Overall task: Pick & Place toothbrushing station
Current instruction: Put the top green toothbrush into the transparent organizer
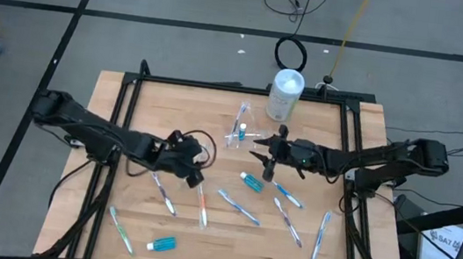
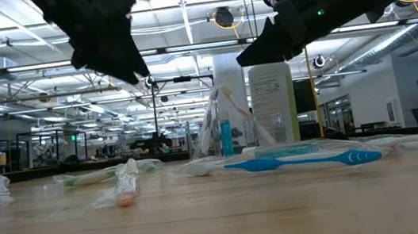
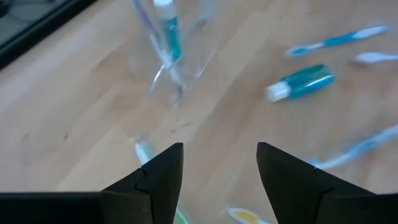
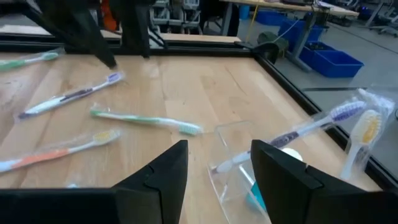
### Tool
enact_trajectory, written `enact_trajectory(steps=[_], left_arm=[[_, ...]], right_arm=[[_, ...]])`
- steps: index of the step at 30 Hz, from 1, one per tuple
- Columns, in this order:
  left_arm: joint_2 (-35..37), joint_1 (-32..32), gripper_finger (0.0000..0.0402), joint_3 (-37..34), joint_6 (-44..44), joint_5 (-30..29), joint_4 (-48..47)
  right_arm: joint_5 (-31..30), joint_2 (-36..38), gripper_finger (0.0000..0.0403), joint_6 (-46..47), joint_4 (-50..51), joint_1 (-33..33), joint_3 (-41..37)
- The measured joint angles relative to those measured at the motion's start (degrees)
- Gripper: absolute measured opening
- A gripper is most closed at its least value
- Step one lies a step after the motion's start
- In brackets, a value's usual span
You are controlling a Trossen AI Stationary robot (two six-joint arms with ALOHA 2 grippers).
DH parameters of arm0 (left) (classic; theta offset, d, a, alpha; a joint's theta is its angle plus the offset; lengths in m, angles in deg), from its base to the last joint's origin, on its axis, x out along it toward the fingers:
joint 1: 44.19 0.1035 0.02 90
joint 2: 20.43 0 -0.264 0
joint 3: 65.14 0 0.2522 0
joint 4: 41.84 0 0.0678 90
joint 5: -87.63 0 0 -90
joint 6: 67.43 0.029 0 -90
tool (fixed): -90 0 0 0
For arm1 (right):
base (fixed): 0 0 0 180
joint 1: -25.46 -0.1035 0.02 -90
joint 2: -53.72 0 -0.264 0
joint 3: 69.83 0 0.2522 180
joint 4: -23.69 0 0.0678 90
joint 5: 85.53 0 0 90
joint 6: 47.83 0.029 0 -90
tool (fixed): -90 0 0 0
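Step in hand: I judge I have just let go over the clear plastic cup (image 1: 242,124) and need the next brush; nothing shows between my fingers in either wrist view.
Right gripper (image 1: 269,158): hovering above the boards just beside the cup, fingers apart and empty.
Left gripper (image 1: 195,176): raised over the left-middle of the table (image 1: 98,210), fingers part open, holding nothing.
Cup: standing near the far edge, next to the white canister (image 1: 285,94); a blue tube and some brushes already stick up inside it, a purple one and a yellow one showing in my right wrist view.
Nearest targets: blue toothpaste tube (image 1: 251,182) and blue toothbrush (image 1: 287,195) lie just beside my right fingers, toward the near edge; an orange-handled brush (image 1: 202,204) lies close below my left fingers.
How to do it well: come down straight, fingers across the handle rather than along it, grip mid-handle so the brush does not pivot.
Risk: wrapped brushes look slippery; the cup is light and could tip if nudged.
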Motion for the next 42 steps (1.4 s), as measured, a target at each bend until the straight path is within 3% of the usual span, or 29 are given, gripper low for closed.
enact_trajectory(steps=[5, 9, 15, 18, 25, 42], left_arm=[[-4.67, 4.68, 0.0211, 0.0, -7.13, -0.41, -0.83], [-7.38, 9.08, 0.0211, 0.0, -10.46, 3.37, -3.19], [-13.23, 12.22, 0.0211, 0.0, -9.15, 6.15, -3.37], [-15.98, 13.33, 0.0211, 0.0, -8.21, 10.26, -3.45], [-18.44, 15.22, 0.0207, 0.0, -8.65, 13.91, -4.05], [-18.43, 16.49, 0.0014, 0.0, -7.13, 18.43, -4.63]], right_arm=[[-0.01, -0.06, 0.0167, 0.0, 0.57, 0.02, -0.02], [-0.01, -0.12, 0.0165, 0.0, 0.78, 0.02, 0.0], [-0.01, -0.12, 0.0165, 0.02, 0.82, 0.04, 0.0], [-0.03, -0.12, 0.0165, 0.02, 0.83, 0.04, 0.0], [-0.08, -0.12, 0.0165, 0.0, 0.82, 0.04, -0.02], [-0.14, -0.12, 0.0165, 0.0, 0.82, 0.04, 0.0]])
